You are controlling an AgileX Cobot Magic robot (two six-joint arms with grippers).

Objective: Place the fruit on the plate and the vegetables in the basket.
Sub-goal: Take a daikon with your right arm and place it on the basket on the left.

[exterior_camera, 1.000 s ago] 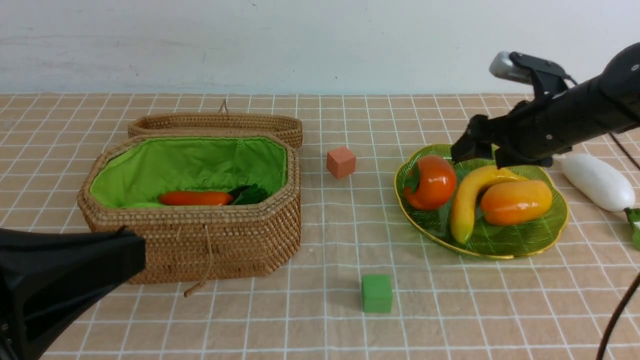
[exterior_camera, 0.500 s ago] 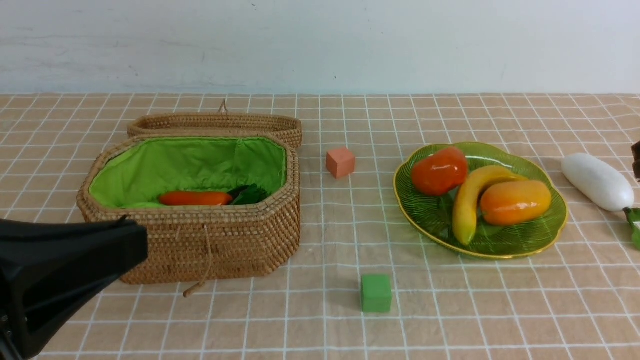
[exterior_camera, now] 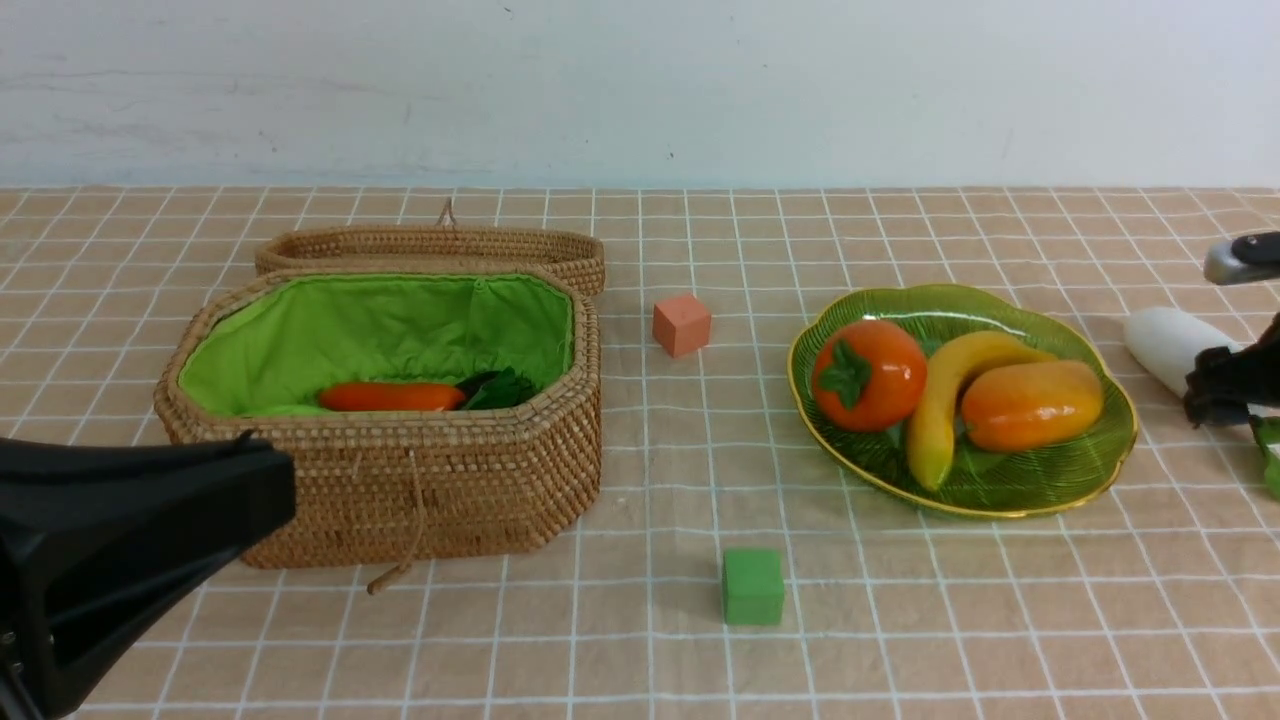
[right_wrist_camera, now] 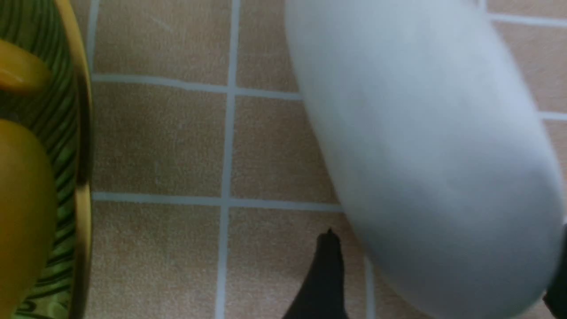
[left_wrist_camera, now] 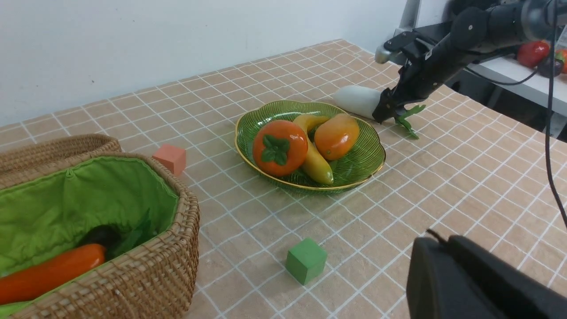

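Note:
The green plate (exterior_camera: 1000, 500) holds the fruit: a persimmon (exterior_camera: 868, 375), a banana (exterior_camera: 935, 410) and a mango (exterior_camera: 1030, 405). Right of it a white radish (exterior_camera: 1160, 340) lies on the cloth. My right gripper (exterior_camera: 1215, 385) is down over its leafy end, open. In the right wrist view the radish (right_wrist_camera: 425, 155) fills the gap of the right gripper (right_wrist_camera: 443, 274), and one fingertip (right_wrist_camera: 328, 266) stands just clear of it. The wicker basket (exterior_camera: 400, 500) holds a carrot (exterior_camera: 390, 397) and a dark eggplant (left_wrist_camera: 99, 235). My left gripper (exterior_camera: 275, 490) hovers shut and empty before the basket.
An orange-pink cube (exterior_camera: 682, 323) sits between basket and plate, and a green cube (exterior_camera: 753, 587) lies nearer the front. The basket's lid (exterior_camera: 440, 245) lies open behind it. The radish's green leaves (exterior_camera: 1270, 450) reach toward the table's right edge.
My right arm left the plate, swung out to the right and came down over the radish. The persimmon rolled and settled on the plate. The left arm stayed put.

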